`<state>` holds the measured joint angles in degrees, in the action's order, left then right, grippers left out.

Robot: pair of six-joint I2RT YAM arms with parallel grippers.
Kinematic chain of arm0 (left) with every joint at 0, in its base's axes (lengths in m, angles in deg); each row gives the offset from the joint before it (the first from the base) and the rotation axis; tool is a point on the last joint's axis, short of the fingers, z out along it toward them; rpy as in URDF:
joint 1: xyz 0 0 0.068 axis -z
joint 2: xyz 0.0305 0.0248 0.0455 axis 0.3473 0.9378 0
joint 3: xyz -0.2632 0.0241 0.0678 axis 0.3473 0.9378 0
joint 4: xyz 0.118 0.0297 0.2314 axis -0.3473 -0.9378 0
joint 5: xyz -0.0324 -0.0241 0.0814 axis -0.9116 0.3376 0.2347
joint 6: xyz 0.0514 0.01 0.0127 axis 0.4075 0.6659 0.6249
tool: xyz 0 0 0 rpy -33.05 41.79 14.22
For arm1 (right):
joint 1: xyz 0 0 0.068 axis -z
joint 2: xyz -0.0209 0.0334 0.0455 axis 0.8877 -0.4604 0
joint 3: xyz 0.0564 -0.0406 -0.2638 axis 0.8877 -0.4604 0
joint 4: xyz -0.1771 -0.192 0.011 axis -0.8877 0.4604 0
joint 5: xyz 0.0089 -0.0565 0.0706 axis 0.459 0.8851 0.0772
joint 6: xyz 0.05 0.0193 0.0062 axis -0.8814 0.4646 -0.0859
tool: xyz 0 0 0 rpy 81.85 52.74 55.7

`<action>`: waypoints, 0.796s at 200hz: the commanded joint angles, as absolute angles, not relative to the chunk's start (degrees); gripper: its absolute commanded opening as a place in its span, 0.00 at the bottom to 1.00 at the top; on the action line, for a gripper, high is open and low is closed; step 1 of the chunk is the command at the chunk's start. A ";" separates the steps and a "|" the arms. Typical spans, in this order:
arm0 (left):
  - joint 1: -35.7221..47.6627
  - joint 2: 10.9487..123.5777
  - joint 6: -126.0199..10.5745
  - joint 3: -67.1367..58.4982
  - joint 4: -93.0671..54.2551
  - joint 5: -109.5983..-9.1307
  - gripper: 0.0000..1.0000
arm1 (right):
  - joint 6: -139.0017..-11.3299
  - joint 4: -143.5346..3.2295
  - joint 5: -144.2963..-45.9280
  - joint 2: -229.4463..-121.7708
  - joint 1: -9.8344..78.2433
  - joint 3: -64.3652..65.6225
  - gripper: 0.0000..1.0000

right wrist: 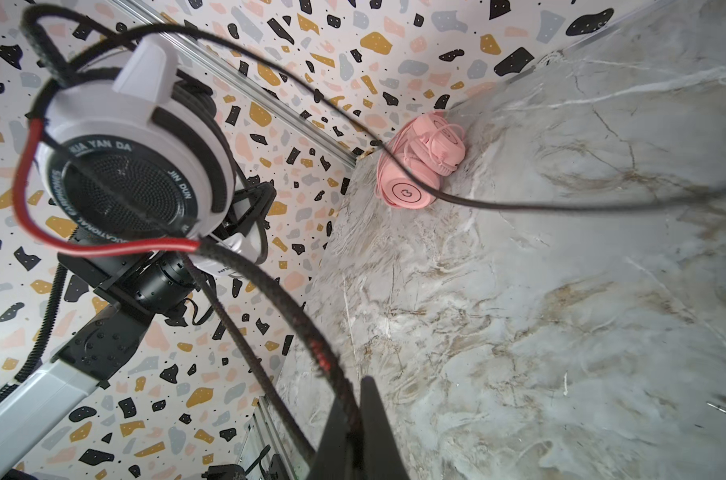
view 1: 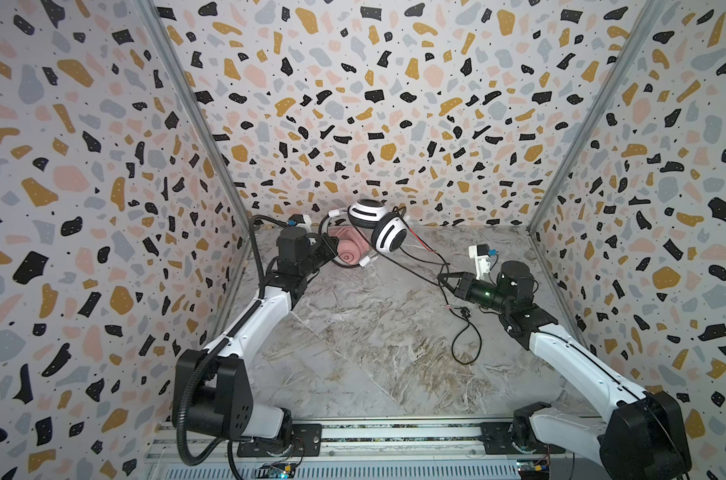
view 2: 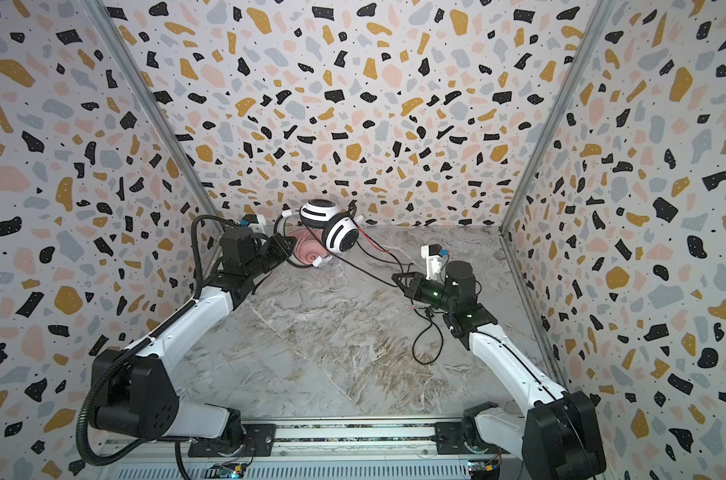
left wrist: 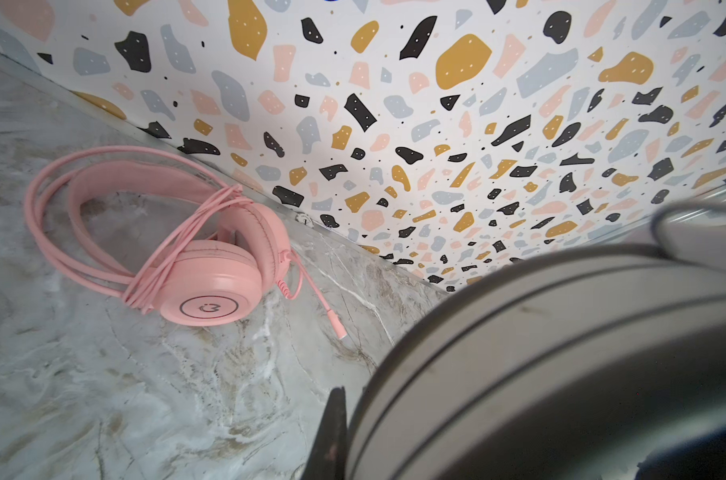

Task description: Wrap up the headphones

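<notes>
Gripping the white headset [view 1: 384, 226], the left tool [view 1: 331, 250] is clamped shut and holds it off the bench [view 1: 373, 353], close to the back wall [view 1: 373, 124]. The right tool [view 1: 445, 279] is closed on the black cord [view 1: 411, 269], which stretches from the earcups to its jaws. The rest of it trails in a loop on the bench beside the right arm. Below the white headset, the pink headset [left wrist: 211, 270] lies on the bench by the wall, its pink cord [left wrist: 178, 249] wound around it.
</notes>
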<state>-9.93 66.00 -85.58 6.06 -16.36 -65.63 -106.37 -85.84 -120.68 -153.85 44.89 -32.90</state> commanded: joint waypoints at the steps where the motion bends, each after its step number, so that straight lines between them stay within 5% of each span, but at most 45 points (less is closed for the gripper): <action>1: -10.83 62.30 -83.61 3.48 -13.21 -65.54 0.00 | -109.97 -92.34 -121.93 -153.71 45.95 -31.19 0.04; 85: -10.83 59.97 -73.42 5.08 -23.52 -65.06 0.00 | -113.26 -102.03 -122.88 -166.38 46.94 -11.20 0.05; 159: -10.92 58.02 -74.26 5.56 -20.82 -63.21 0.00 | -116.08 -104.08 -124.12 -164.95 49.21 -15.31 0.05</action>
